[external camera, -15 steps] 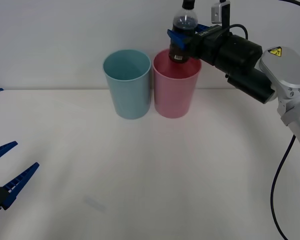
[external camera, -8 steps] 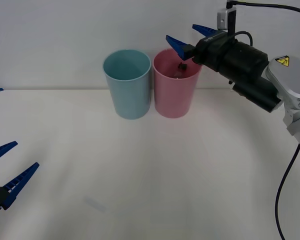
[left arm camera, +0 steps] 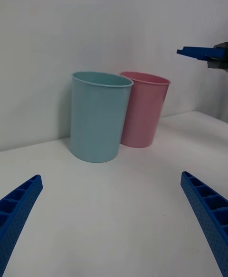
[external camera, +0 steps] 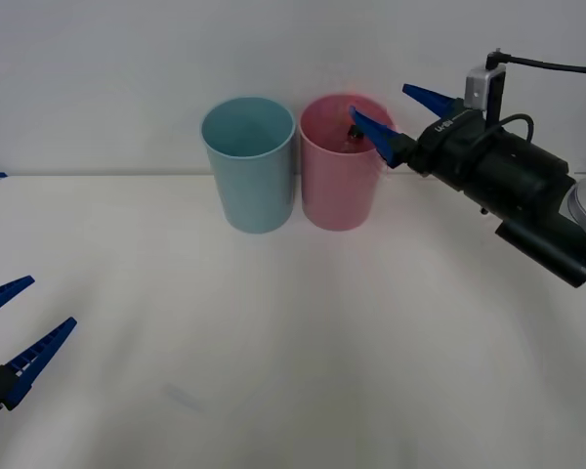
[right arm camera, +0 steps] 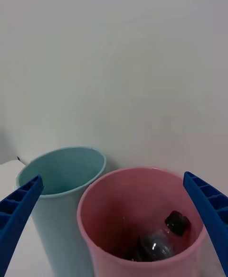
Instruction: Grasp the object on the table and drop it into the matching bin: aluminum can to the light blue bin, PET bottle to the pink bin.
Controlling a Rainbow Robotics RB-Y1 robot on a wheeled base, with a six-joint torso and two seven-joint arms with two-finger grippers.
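Now two bins are standing on the white surface [external camera: 273, 322], one light blue bin [external camera: 248, 161] and one pink bin [external camera: 339, 161] touching, with one PET bottle [right arm camera: 156, 244] lying inside the pink one just beyond the right pincer [external camera: 398, 117], which is hovering wide open and empty, while the left pincer [external camera: 15, 332] is waiting open well apart.

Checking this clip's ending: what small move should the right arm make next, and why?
Probably pull the right gripper back from the bins toward its own side. Its fingers are open and empty beside the pink bin, and the bottle already lies inside that bin, so nothing seems left to grasp. The left gripper waits open at the near table edge.
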